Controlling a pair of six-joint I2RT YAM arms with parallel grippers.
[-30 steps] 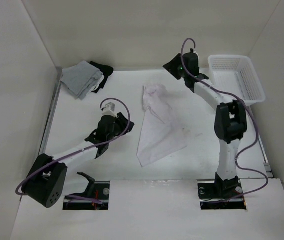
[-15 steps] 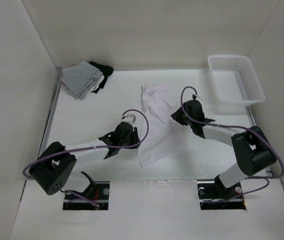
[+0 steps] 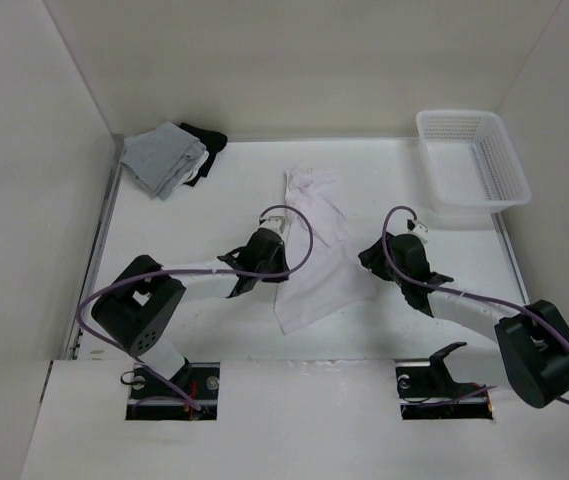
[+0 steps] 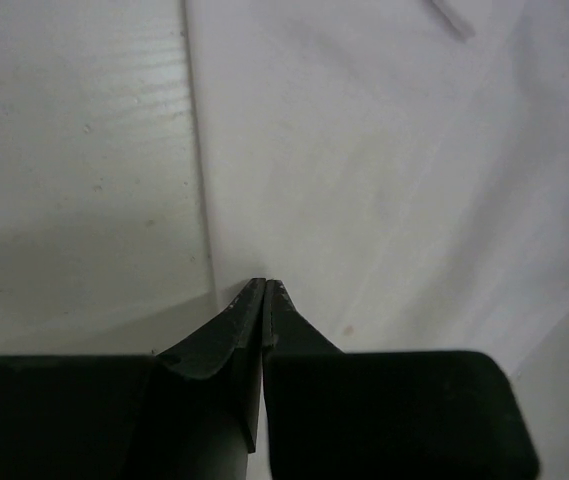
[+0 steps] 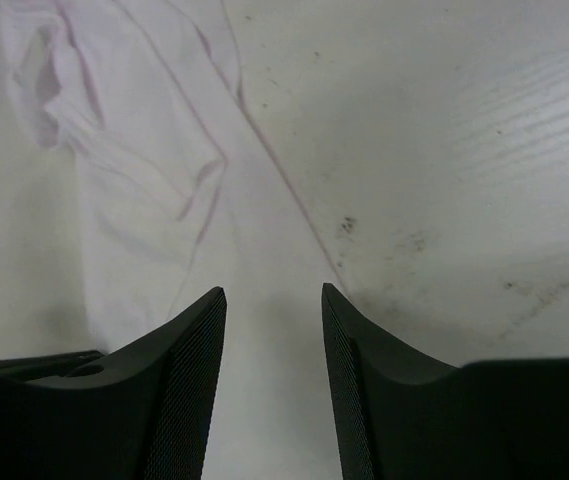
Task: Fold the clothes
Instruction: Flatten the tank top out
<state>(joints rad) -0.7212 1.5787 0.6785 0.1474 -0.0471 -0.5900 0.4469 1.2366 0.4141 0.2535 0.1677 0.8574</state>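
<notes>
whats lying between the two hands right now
The lower part of the white sleeveless top lies between the left hand and the right hand. The top external view shows this.

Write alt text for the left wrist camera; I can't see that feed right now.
The left claw is shut, its tips down on the white top just inside the cloth's edge; whether any fabric is pinched between them cannot be seen. The top fills the right of the view, and bare white table fills the left.
</notes>
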